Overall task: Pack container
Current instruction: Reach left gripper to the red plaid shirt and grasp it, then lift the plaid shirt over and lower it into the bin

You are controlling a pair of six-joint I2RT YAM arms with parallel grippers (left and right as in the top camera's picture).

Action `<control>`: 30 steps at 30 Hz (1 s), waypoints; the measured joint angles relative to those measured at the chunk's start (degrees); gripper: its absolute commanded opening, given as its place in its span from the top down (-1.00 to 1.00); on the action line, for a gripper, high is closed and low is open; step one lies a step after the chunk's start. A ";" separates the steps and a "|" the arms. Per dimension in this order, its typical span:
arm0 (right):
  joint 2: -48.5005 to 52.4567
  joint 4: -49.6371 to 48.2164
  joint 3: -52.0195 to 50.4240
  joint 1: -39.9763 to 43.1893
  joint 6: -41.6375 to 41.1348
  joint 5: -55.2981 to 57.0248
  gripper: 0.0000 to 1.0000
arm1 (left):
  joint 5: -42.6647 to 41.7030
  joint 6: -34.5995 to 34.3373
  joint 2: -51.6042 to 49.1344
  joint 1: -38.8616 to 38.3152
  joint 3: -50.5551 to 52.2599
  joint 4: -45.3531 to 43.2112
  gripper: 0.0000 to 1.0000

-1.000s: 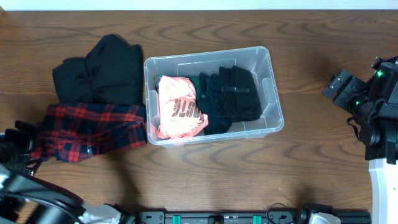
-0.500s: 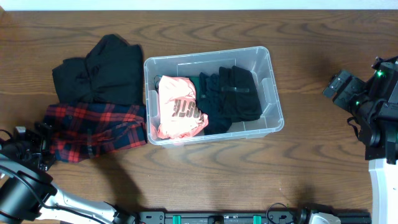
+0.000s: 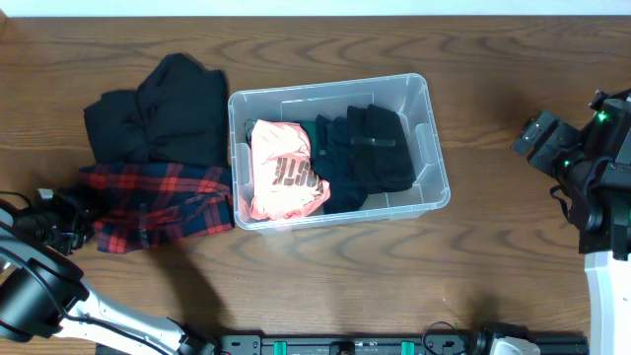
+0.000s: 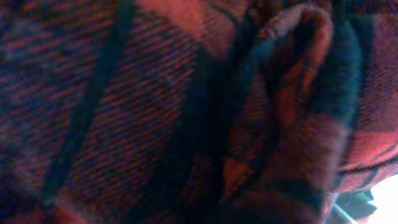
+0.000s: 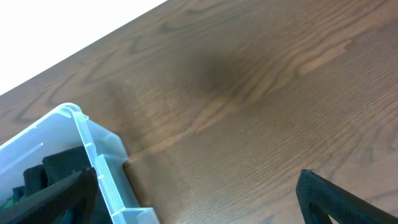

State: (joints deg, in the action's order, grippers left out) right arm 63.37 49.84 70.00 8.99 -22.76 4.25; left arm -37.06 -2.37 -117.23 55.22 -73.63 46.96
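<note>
The clear container (image 3: 331,88) stands mid-table, holding a pink garment (image 3: 281,179) and folded black clothes (image 3: 367,148). Left of it lies a red plaid shirt (image 3: 158,202), with a black garment (image 3: 168,113) behind it. My left gripper (image 3: 65,219) is at the plaid shirt's left edge. The left wrist view is filled by bunched plaid shirt (image 4: 186,112) that buries the fingers, so the jaws appear shut on it. My right gripper (image 5: 193,208) hangs open over bare wood, right of the container's corner (image 5: 93,155); in the overhead view the right gripper (image 3: 537,138) is at the far right.
The wooden table (image 3: 325,266) runs wide around the container. A black rail (image 3: 394,345) lies along the front edge. The right arm's body (image 3: 601,187) stands at the right edge.
My left gripper has moved right onto the plaid shirt's left edge and closed there. The shirt's edge has bunched up. The right arm has not moved.
</note>
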 measured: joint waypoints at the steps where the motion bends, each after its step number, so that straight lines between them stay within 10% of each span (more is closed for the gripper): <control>1: 0.00 0.00 0.00 0.00 0.00 0.00 -0.98 | -0.07 -0.20 0.02 0.00 -0.02 0.20 0.88; 8: 0.00 0.00 0.00 0.00 0.00 0.00 -0.98 | -0.46 -2.12 7.54 -0.96 0.72 6.10 0.88; 19: 0.00 0.00 0.00 0.00 0.00 0.00 -0.99 | -14.23 -5.84 46.69 -2.03 0.94 16.17 0.88; 30: 0.00 0.02 0.00 0.00 0.00 0.00 -0.98 | -27.02 -29.20 67.52 -16.00 0.96 -4.74 0.88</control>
State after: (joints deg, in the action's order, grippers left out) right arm 63.37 49.87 70.00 8.99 -22.76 4.25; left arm -64.07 -31.57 -49.71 39.22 -72.66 42.22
